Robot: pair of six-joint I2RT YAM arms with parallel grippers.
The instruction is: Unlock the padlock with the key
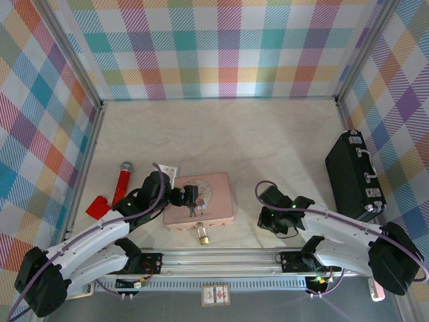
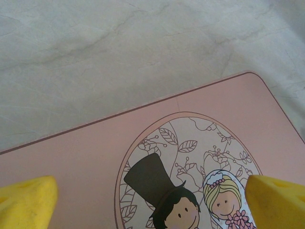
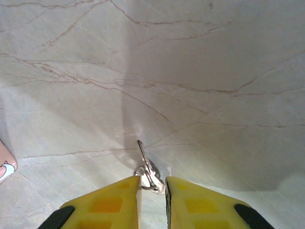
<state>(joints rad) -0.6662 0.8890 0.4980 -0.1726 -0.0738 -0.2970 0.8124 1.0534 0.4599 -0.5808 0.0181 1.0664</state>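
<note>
The tiny padlock (image 1: 202,234), brass body and silvery shackle, lies at the front edge of the pink tin (image 1: 218,201) near the table's front. My left gripper (image 1: 191,196) hovers wide open over the tin's lid (image 2: 95,152); its yellow fingertips (image 2: 28,202) sit at both lower corners with nothing between them. To the right of the tin, my right gripper (image 1: 268,220) is low over the bare table. Its fingers (image 3: 109,202) are still part open around the head of the small silvery key (image 3: 149,171), whose blade slants away toward the table.
A red toy microphone (image 1: 123,182) and a red block (image 1: 98,206) lie left of the left arm. A black case (image 1: 355,176) leans at the right wall. Checked walls close in three sides. The marble tabletop (image 1: 268,141) stretches behind the tin.
</note>
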